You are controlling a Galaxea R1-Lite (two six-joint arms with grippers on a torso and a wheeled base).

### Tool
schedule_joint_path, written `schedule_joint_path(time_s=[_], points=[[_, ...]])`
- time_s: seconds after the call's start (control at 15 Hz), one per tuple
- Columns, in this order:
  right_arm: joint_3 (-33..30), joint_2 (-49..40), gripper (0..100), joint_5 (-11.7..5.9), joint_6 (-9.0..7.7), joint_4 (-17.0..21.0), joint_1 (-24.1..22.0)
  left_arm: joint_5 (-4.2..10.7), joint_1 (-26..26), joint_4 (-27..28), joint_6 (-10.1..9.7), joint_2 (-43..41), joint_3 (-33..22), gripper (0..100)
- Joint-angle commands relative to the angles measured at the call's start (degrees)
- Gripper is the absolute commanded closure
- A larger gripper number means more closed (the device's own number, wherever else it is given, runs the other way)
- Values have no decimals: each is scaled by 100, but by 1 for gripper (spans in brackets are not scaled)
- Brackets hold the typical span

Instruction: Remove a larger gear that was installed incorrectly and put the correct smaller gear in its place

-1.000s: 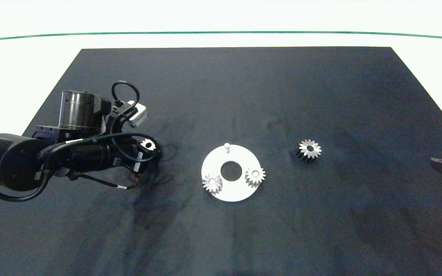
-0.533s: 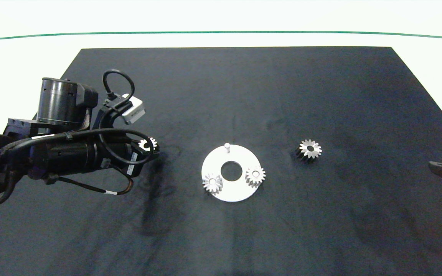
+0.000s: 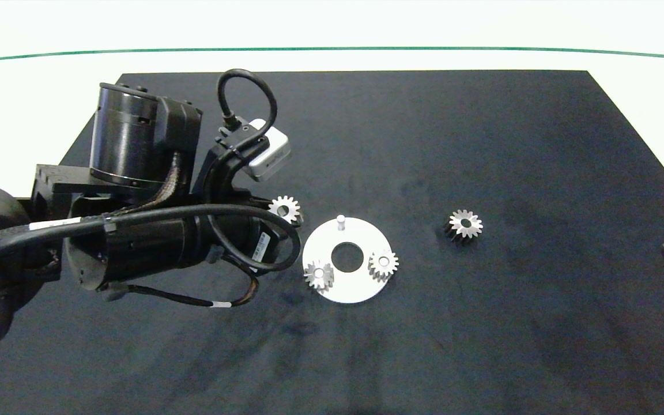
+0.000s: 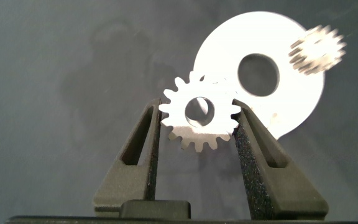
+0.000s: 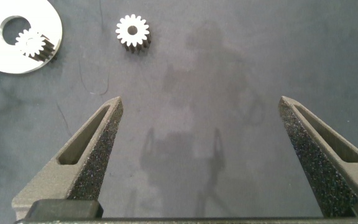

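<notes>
Left pincer (image 4: 199, 127) clamps the smaller gear (image 4: 199, 118) beside the disc (image 3: 361, 288)

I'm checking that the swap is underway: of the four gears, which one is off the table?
The smaller gear, clamped in the left pincer beside the white disc. The larger gear lies on the mat; the two all-silver gears sit on the disc.

Silver-faced smaller gear (image 4: 199, 118) with dark centre hole; silver-faced, dark-sided larger gear (image 3: 464, 225); two all-silver pale-centred gears (image 3: 319, 275) (image 3: 383, 264) on a white disc (image 3: 347, 295) with white peg (image 3: 340, 221); black mat (image 3: 482, 323); grey foam-lined fingers (image 5: 86, 158).
</notes>
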Motion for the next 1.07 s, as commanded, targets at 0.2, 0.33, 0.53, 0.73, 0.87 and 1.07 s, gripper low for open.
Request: schedule_joint_path(time_s=[0.2,0.33,0.53,0.73,0.87,1.07], points=[[71,-117,0,3,-6,10,9,218,-203,-10,0,774,-512,75],[133,-117,0,12,3,10,0,262,-203,16,0,1055,-837,75],[142,-125,0,3,99,10,0,262,-212,25,0,1284,-1101,75],[238,-117,0,12,108,10,9,262,-274,25,-26,1477,-1242,75],[256,-152,0,3,108,10,0,262,-282,25,-35,1592,-1277,75],[274,-169,0,12,108,10,0,262,-344,16,-44,1706,-1321,75]])
